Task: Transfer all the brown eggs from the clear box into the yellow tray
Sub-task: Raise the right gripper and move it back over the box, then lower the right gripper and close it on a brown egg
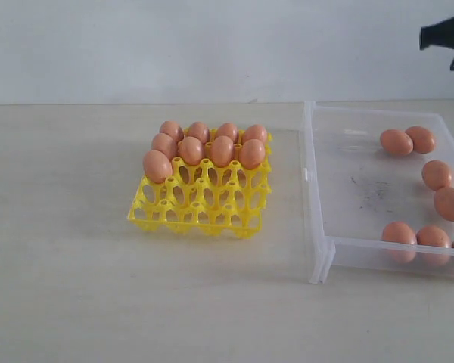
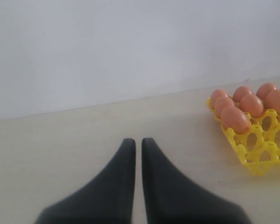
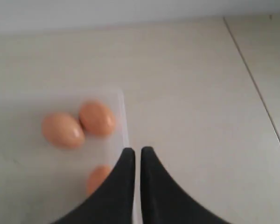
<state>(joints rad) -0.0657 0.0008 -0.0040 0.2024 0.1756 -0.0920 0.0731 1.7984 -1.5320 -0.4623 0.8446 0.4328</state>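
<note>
My right end effector (image 3: 137, 150) is shut and holds nothing, at the upper right of the exterior frame. The eggs (image 1: 396, 142) in the box (image 1: 312, 189) lie below it, so this arm is nearer. The tray (image 1: 204, 208) stands at centre left.

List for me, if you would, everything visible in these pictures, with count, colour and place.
yellow tray: one, bright yellow, on the table left of the clear box
eggs in the tray: nine, orange-brown, filling the two far rows plus one cup in the third row
clear box: one, transparent, on the table at the right
eggs in the box: seven visible, orange-brown, along its far, right and near sides; one is cut off by the picture's edge
table: one, pale beige, under everything
wall: one, white, behind the table
arm part: one, black, high above the box
left fingers: two, black, closed, empty, over bare table near the tray
right fingers: two, black, closed, empty, over the box's rim
</note>
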